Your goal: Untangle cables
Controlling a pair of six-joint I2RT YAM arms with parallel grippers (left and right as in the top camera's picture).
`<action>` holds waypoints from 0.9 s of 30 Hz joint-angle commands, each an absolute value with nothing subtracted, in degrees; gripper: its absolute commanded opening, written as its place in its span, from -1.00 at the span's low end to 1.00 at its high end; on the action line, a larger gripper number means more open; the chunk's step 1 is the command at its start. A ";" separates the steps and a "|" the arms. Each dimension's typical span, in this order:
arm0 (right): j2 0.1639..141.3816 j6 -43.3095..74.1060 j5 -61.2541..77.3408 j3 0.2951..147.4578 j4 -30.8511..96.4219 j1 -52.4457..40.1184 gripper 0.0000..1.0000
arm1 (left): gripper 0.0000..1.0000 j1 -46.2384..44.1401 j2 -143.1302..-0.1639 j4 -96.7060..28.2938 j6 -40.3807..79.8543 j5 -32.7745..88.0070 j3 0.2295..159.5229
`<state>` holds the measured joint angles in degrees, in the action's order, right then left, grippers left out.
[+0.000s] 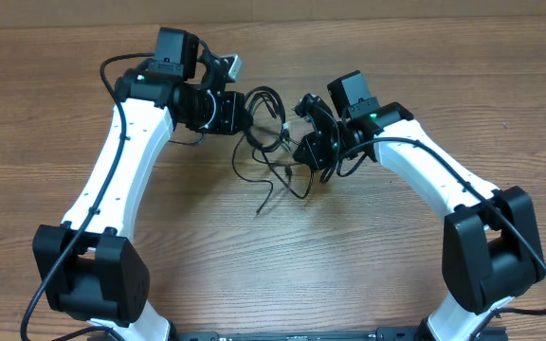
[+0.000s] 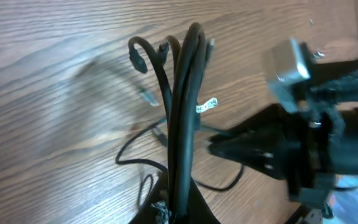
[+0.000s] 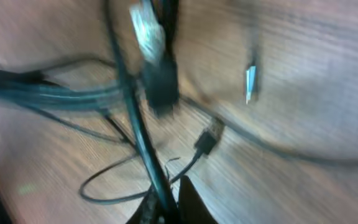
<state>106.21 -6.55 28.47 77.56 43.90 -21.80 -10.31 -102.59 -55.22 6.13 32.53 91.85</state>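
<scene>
- Black cables point(image 1: 269, 144) hung in 1 tangle above the wood table point(image 1: 349, 246), between the 2 arms, with loose ends trailing toward the robot's base.
- Left gripper point(image 1: 243, 116): jaws together, clamped on a bunch of the cords, which rose straight out of its tips in the left wrist view.
- Right gripper point(image 1: 301, 148): jaws together. 1 cord seemed pinched in them, but the right wrist view was blurred, so not certain.
- Step in hand, by my read: pulling the knot apart w/ both arms.
- Next move prob. called for drawing the 2 grips apart slowly, so the plug end point(image 3: 209, 139) slips through its loop w/o snagging.
</scene>
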 commanded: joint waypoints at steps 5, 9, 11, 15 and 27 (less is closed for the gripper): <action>97.27 -1.21 36.23 85.54 46.11 -11.57 -0.92 | -0.92 -10.44 -100.97 -58.13 18.41 9.72 91.33; 94.32 4.45 37.60 85.54 49.17 -5.93 -0.92 | -0.91 -10.35 -100.97 -57.80 26.04 5.45 91.07; 94.17 4.93 37.56 85.54 52.93 -4.10 -0.92 | -0.91 -10.22 -100.97 -56.14 31.22 3.64 91.07; 94.17 4.71 34.98 85.47 58.52 -1.39 -0.92 | -0.91 -10.09 -100.97 -54.59 43.81 -0.47 91.07; 94.19 23.42 13.72 85.47 60.97 6.11 -0.92 | -0.91 -6.85 -100.97 -63.44 69.47 -12.84 91.07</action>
<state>94.37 15.53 21.96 85.06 61.04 3.95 -8.73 -102.59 -63.44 61.91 -9.76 91.37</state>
